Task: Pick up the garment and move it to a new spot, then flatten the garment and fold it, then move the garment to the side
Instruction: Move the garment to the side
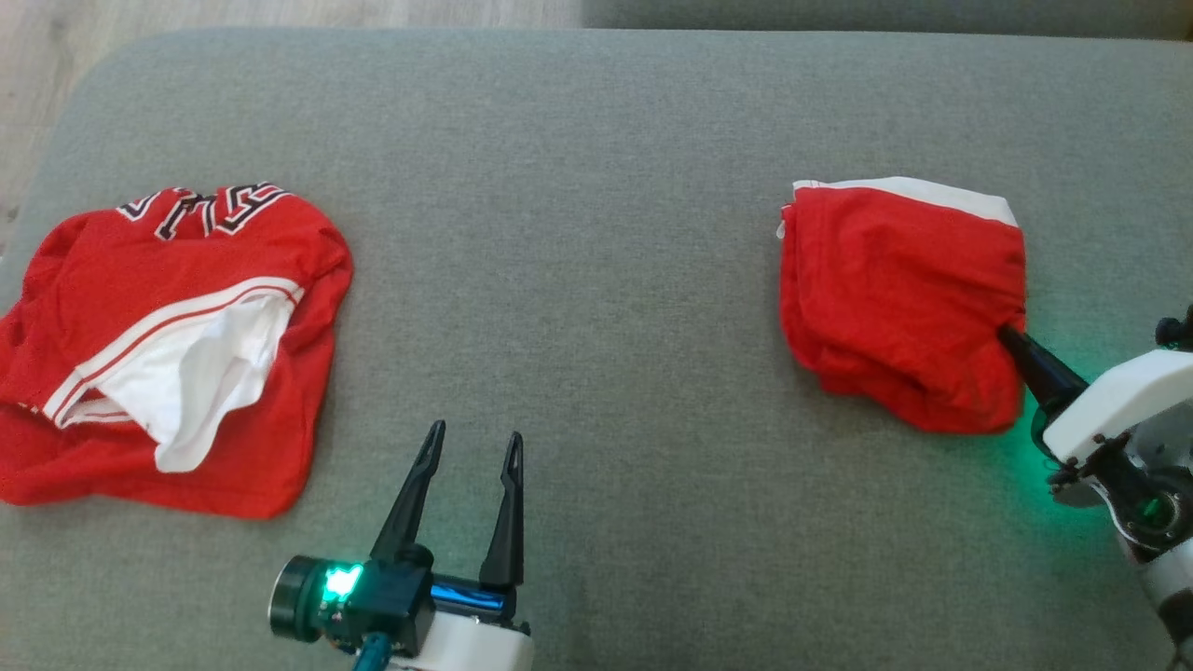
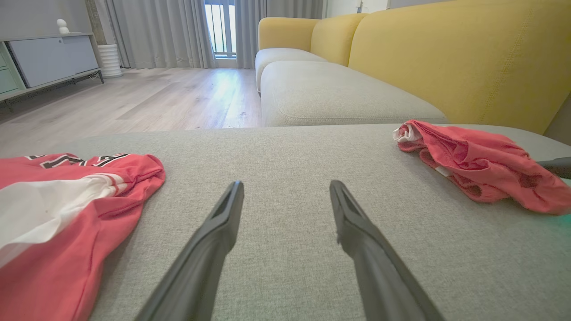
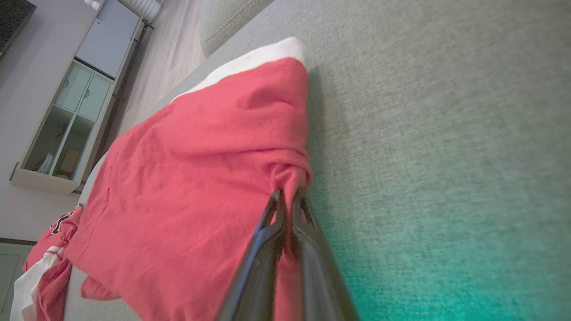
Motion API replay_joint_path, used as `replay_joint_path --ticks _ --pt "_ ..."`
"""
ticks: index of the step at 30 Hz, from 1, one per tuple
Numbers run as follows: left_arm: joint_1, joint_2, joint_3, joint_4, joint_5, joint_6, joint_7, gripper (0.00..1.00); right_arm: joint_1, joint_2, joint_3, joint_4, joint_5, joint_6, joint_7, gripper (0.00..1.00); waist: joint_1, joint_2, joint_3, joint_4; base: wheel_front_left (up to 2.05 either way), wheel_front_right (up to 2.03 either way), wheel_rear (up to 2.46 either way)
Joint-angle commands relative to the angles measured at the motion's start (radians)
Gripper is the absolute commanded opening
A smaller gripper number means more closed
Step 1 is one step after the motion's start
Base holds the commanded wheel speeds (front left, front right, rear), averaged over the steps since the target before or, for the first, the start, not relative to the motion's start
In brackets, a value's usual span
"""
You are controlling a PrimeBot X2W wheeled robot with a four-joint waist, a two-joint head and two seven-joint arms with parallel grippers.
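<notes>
Head view: the right pincer (image 1: 1008, 334) is seen closed on the right-hand edge of the folded red garment (image 1: 895, 298), with the cloth bunched at the point of contact. In the right wrist view the two dark fingers (image 3: 308, 249) are pressed together at the right pincer (image 3: 289, 194), and a pinch of red fabric is gripped between the tips. The folded red garment (image 3: 192, 187) is spread ahead of and to the left of this pincer, lying on the grey cushion (image 3: 446, 133); a white band is shown along its far edge. A green glow is cast on the cushion beside the pincer.

The left pincer (image 1: 476, 431) is held open, fingers well apart, above a bare part of the grey cushion (image 1: 578, 280). Nothing is gripped by it. In the left wrist view the folded red garment (image 2: 482, 165) is located ahead and to the right of the left pincer (image 2: 285, 183), well apart from it. A crumpled red jersey (image 1: 140, 270) with white trim and dark lettering is located to the left of the left pincer, near but not touching.

Beyond the grey cushion (image 2: 285, 151), a yellow sofa (image 2: 446, 53) and a wooden floor (image 2: 156, 93) are visible.
</notes>
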Motion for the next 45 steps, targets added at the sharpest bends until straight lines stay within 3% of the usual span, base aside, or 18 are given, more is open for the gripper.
replay_joint_path --ticks 1,5,13,20,29,34,35,37,38,45 --pt "-0.038 -0.005 0.027 -0.029 -0.008 0.014 -0.008 1.00 -0.034 -0.051 0.020 -0.036 0.012 -0.001 -0.031 0.00 0.0000 0.0000 0.006 -0.008 0.00 0.00 0.00" --pt "-0.041 -0.005 0.029 -0.035 -0.006 0.017 -0.008 1.00 -0.041 -0.099 0.041 -0.051 0.009 -0.001 -0.048 0.00 0.0000 0.0000 0.020 -0.026 0.00 0.00 0.00" --pt "-0.090 -0.005 0.032 -0.055 0.008 0.010 -0.008 1.00 -0.111 -0.287 0.072 -0.071 -0.067 -0.001 -0.069 0.00 0.0000 0.0000 0.120 -0.110 0.00 0.00 0.00" --pt "-0.171 -0.005 0.039 -0.067 0.037 -0.013 -0.008 1.00 -0.171 -0.406 0.045 -0.042 -0.106 -0.001 -0.083 0.00 0.0000 0.0000 0.215 -0.170 0.00 0.00 0.00" --pt "-0.244 -0.003 0.058 -0.073 0.062 -0.038 -0.008 1.00 -0.187 -0.481 -0.034 0.046 -0.196 -0.001 -0.140 0.00 0.0000 0.0000 0.296 -0.214 0.00 0.00 0.00" --pt "-0.260 -0.003 0.059 -0.064 0.069 -0.049 -0.008 1.00 -0.226 -0.455 -0.084 0.095 -0.325 -0.001 -0.216 0.00 0.0000 0.0000 0.306 -0.224 0.00 0.00 0.00" --pt "-0.262 -0.003 0.058 -0.061 0.069 -0.050 -0.008 1.00 -0.236 -0.444 -0.094 0.107 -0.353 -0.001 -0.224 0.15 0.0000 0.0000 0.305 -0.224 0.00 0.00 0.00" --pt "-0.266 -0.004 0.055 -0.056 0.068 -0.053 -0.008 1.00 -0.256 -0.420 -0.120 0.141 -0.407 -0.001 -0.234 0.56 0.0000 0.0000 0.300 -0.219 0.00 0.00 0.00" --pt "-0.268 -0.004 0.053 -0.055 0.067 -0.053 -0.008 1.00 -0.265 -0.408 -0.134 0.159 -0.434 -0.001 -0.238 1.00 0.0000 0.0000 0.295 -0.215 0.00 0.00 0.00" --pt "-0.240 -0.004 0.055 -0.040 0.051 -0.044 -0.008 1.00 -0.266 -0.320 -0.174 0.166 -0.583 -0.001 -0.235 1.00 0.0000 0.0000 0.207 -0.183 0.00 0.00 0.00"
